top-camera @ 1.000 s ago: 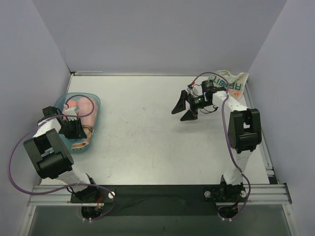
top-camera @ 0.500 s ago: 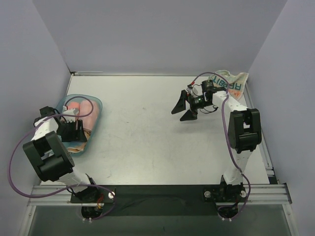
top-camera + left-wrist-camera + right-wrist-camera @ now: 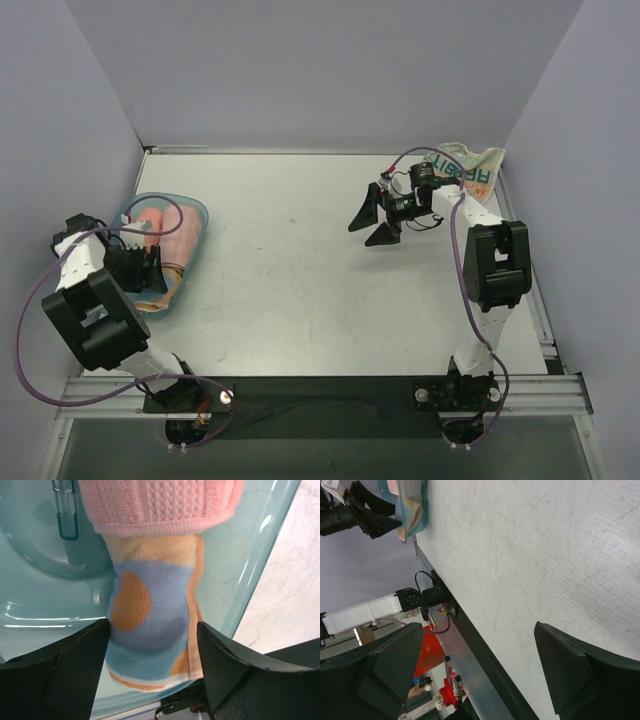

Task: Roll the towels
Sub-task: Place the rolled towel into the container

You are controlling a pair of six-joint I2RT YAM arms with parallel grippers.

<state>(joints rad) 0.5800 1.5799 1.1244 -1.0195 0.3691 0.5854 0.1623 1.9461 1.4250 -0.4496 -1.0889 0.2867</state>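
The left gripper [image 3: 152, 626] is being held wide astride the dotted towel [image 3: 150, 580], which is lying rolled in the tray [image 3: 40, 595] against the rolled pink towel [image 3: 160, 505]. Far from the tray, the right gripper [image 3: 361, 235] is being held wide and empty, and the lettered towel [image 3: 470, 170] beyond it is being left crumpled, not yet rolled.

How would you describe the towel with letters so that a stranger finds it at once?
Look at the far right corner of the table, beyond the right arm. There lies the lettered towel, whitish and crumpled. It alone bears big teal and orange letters; the pink towel and the dotted towel sit in the teal tray on the left.
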